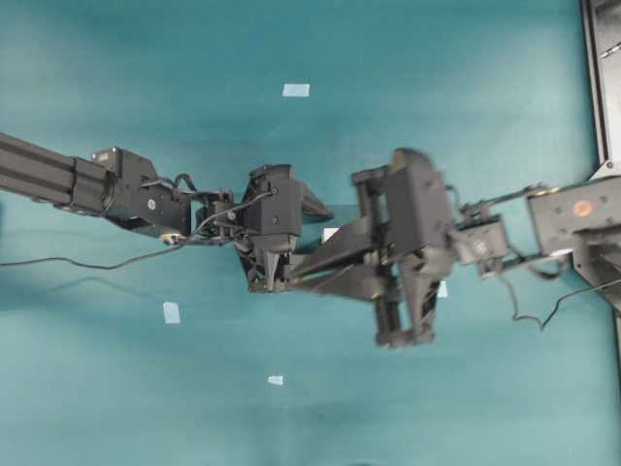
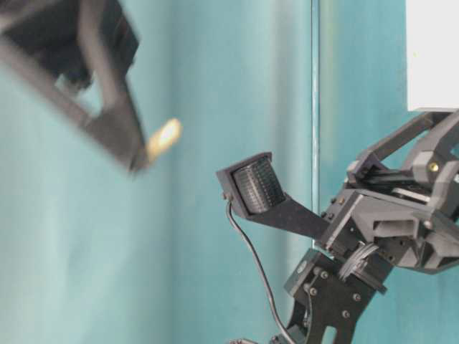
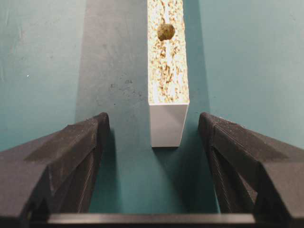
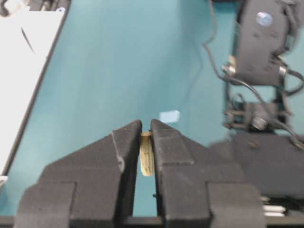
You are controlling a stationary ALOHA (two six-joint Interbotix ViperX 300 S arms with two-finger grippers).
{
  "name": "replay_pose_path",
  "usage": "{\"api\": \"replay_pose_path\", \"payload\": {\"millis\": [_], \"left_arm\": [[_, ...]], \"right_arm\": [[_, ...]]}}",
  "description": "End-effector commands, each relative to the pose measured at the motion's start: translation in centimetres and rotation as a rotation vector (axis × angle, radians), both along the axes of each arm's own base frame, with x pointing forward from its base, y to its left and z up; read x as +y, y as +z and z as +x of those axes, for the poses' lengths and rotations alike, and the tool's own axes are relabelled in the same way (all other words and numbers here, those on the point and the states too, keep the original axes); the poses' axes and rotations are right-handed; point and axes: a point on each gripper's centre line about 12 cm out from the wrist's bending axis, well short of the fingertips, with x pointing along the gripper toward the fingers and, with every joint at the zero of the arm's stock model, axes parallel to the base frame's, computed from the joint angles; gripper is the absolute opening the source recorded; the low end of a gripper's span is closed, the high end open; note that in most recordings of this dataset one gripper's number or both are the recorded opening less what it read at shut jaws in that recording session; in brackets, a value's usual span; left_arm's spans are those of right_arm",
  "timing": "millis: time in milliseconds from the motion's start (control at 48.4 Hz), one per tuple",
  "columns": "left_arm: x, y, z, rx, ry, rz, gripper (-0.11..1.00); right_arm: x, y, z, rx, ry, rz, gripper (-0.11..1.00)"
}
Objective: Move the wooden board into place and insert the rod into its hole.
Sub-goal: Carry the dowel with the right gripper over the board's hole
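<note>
The wooden board [image 3: 167, 71] stands on edge on the teal counter [image 3: 42, 61] in the left wrist view, running from the frame's centre to its top, its rough speckled edge facing up with a dark hole [image 3: 166, 32] near the top. The left hand [image 3: 153, 142] sits at the board's near end with its fingers [image 3: 71, 147] wide apart on either side, touching nothing; this looks like a stance for bracing or nudging the board so the hole stays presented upward. The rod [image 4: 147, 154] is clamped between the nearly closed fingers of the right hand [image 4: 146, 130], low in the centre of the right wrist view, its ribbed side showing. In the table-level view the rod [image 2: 163, 137] juts from the blurred hand at upper left, clear of the counter, apparently carried towards the hole. In the overhead view both arms meet mid-frame, the right hand [image 1: 335, 277] reaching leftward above the left one.
</note>
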Motion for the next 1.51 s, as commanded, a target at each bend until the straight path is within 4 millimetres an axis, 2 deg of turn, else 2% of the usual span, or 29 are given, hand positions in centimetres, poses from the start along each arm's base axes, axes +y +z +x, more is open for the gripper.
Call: {"api": "replay_pose_path", "payload": {"millis": [0, 145, 310, 476, 682, 744, 806, 930, 972, 1116, 1261, 1489], "left_arm": [[-0.8, 2.1, 0.7, -0.055, -0.019, 0.001, 0.74], [-1.0, 2.3, 0.9, -0.061, -0.022, -0.001, 0.74], [-1.4, 3.5, 1.3, -0.089, -0.029, -0.004, 0.74], [-1.5, 4.6, 1.4, -0.109, -0.03, -0.004, 0.74], [-1.5, 4.3, 1.5, -0.092, -0.029, -0.007, 0.72], [-1.5, 4.2, 1.6, -0.086, -0.03, -0.006, 0.7], [-1.5, 3.9, 1.7, -0.077, -0.03, -0.008, 0.62], [-1.5, 3.0, 1.7, -0.057, -0.03, -0.007, 0.34], [-1.5, 2.8, 1.7, -0.054, -0.03, -0.007, 0.28], [-1.5, 2.1, 2.0, -0.043, -0.03, -0.007, 0.24], [-1.4, 1.8, 2.2, -0.037, -0.028, -0.007, 0.24], [-1.2, 1.3, 2.0, 0.006, -0.024, -0.009, 0.24]], "right_arm": [[-0.9, 1.2, -1.0, -0.053, -0.013, 0.003, 0.09], [-2.1, 0.3, -2.4, -0.065, -0.029, -0.012, 0.09], [-3.2, -1.6, -3.9, -0.081, -0.041, -0.008, 0.09], [-3.4, -2.7, -4.5, -0.1, -0.037, 0.002, 0.09], [-3.4, -3.5, -4.9, -0.093, -0.03, -0.002, 0.09], [-3.5, -3.7, -5.0, -0.089, -0.03, -0.01, 0.09], [-3.6, -3.9, -5.1, -0.091, -0.027, -0.025, 0.09], [-4.0, -3.9, -5.2, -0.115, -0.025, -0.047, 0.09], [-4.1, -3.8, -5.2, -0.129, -0.026, -0.049, 0.09], [-4.5, -3.9, -5.3, -0.155, -0.032, -0.045, 0.09], [-4.8, -4.4, -5.5, -0.162, -0.037, -0.045, 0.09], [-5.8, -6.9, -6.4, -0.209, -0.042, -0.055, 0.09]]}}
